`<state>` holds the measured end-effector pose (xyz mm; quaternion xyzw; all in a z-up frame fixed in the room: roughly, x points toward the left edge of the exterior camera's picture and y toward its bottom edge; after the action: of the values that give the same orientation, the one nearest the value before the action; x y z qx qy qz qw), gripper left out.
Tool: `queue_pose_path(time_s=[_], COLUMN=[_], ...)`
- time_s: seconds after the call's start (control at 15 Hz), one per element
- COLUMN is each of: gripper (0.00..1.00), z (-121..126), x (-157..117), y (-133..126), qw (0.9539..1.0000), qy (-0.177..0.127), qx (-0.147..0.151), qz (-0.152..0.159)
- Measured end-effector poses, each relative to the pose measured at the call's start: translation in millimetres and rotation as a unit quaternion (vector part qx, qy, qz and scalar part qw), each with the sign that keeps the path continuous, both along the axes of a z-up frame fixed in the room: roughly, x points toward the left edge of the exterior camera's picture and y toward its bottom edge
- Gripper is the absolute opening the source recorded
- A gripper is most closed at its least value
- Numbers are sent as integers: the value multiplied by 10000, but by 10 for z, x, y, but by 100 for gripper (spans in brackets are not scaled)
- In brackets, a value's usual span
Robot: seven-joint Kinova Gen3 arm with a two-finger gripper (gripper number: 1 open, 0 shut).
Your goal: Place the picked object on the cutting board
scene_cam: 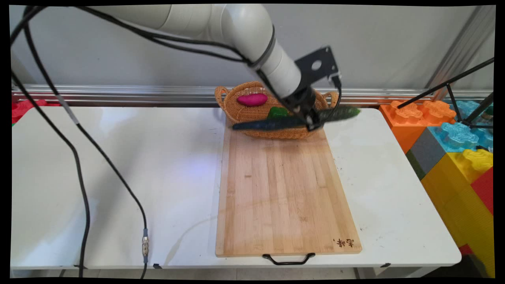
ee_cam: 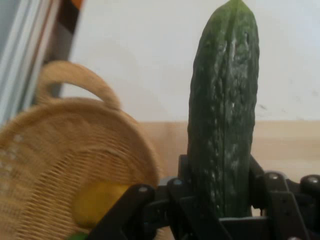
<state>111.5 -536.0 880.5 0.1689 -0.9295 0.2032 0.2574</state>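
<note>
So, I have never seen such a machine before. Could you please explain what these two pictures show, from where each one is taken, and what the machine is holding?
The machine is a white robot arm; its black end effector has two fingers. The wide picture comes from a fixed camera above the white table. The close picture comes from a camera on the hand, looking along the fingers. The end effector is shut on a long dark green cucumber, held level over the near rim of a wicker basket. In the basket lie a magenta vegetable, a green item, and a yellow item seen only from the hand camera. The basket stands at the far end of a wooden cutting board, which is otherwise bare.
</note>
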Motion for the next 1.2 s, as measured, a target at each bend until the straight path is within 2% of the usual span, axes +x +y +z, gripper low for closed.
queue_pose_path(time_s=[0.33,0.87,1.13,1.2], gripper=[0,0,0,100], z=[-325,-868,-1024,-1048], x=[24,76,93,94], y=[228,297,311,317], qw=[9991,9965,9953,9951], qy=[-164,-346,-395,-399], qx=[386,751,869,895], qz=[-104,-134,-152,-160])
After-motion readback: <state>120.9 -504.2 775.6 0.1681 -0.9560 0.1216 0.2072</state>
